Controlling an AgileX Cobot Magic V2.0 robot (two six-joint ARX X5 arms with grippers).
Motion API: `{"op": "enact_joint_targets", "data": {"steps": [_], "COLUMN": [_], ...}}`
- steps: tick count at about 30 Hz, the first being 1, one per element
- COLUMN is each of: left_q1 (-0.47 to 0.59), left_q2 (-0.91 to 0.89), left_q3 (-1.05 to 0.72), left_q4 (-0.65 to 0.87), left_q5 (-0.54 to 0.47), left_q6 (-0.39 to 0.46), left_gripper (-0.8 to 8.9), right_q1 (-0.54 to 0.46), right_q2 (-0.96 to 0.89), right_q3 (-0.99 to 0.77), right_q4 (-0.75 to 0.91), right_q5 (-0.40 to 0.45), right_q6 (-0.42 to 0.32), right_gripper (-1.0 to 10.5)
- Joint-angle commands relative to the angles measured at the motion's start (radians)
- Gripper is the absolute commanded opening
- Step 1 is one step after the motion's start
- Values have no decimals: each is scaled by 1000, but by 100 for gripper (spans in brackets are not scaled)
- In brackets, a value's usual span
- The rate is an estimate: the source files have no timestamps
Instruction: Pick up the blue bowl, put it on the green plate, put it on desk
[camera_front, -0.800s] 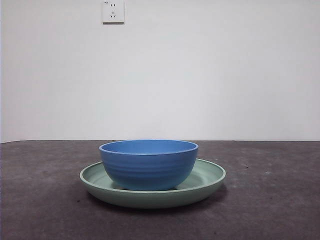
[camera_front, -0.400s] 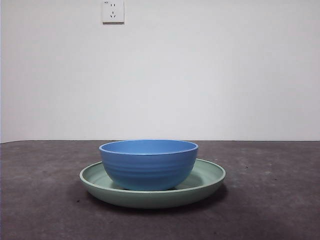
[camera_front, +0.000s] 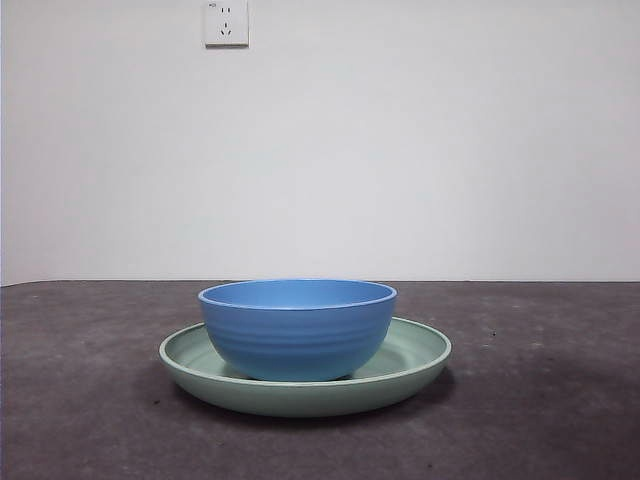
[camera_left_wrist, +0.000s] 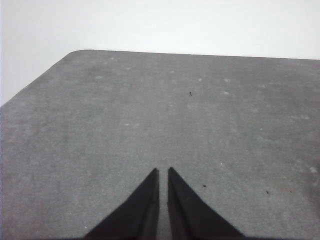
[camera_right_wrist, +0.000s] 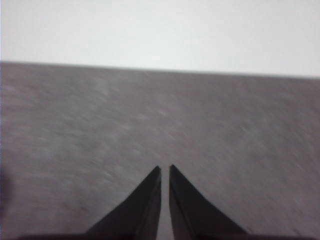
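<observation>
Front view, left to right: a white wall socket (camera_front: 226, 22) sits at the upper left of the frame, on a bare white wall. Below it the desk (camera_front: 80, 400) runs across the whole lower third. At lower centre the green plate (camera_front: 415, 352) lies flat on the desk, and the blue bowl (camera_front: 297, 328) stands upright inside it, resting on the plate's floor, slightly left of the plate's middle. The bowl is narrower than the plate, so the plate's raised rim shows on both sides. This stacking suggests the second step of the task is done; judged from that, with the plate on the desk, nothing remains to be lifted. No arm appears in this view.

Left wrist view: the left gripper (camera_left_wrist: 163, 172) hangs over bare desk near a rounded corner, its fingers (camera_left_wrist: 145, 200) drawn together to a thin slit, holding nothing and touching nothing.

Right wrist view: the picture is blurred. The right gripper (camera_right_wrist: 165, 170) is likewise over bare desk, fingers (camera_right_wrist: 187, 205) nearly closed and empty. Neither wrist view shows bowl or plate, so both arms appear well apart from them.
</observation>
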Motion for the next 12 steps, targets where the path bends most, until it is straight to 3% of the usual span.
{"op": "enact_joint_targets", "data": {"steps": [1,7,12], "left_q1": [1,1,1], "left_q2": [-2,-2,-2], "left_q3": [-21,-21,-21], "left_q4": [-6,-6,-6], "left_q5": [-6,-6,-6], "left_q6": [12,12,12], "left_gripper": [27,27,27], "right_q1": [-3,-3,-3], "right_q2": [-23,-56,-71], "right_q3": [-25,-76,-99], "right_q4": [14,4,-36], "right_q5": [82,167,172], "right_q6": [-4,-4,-3], "right_gripper": [24,24,24]}}
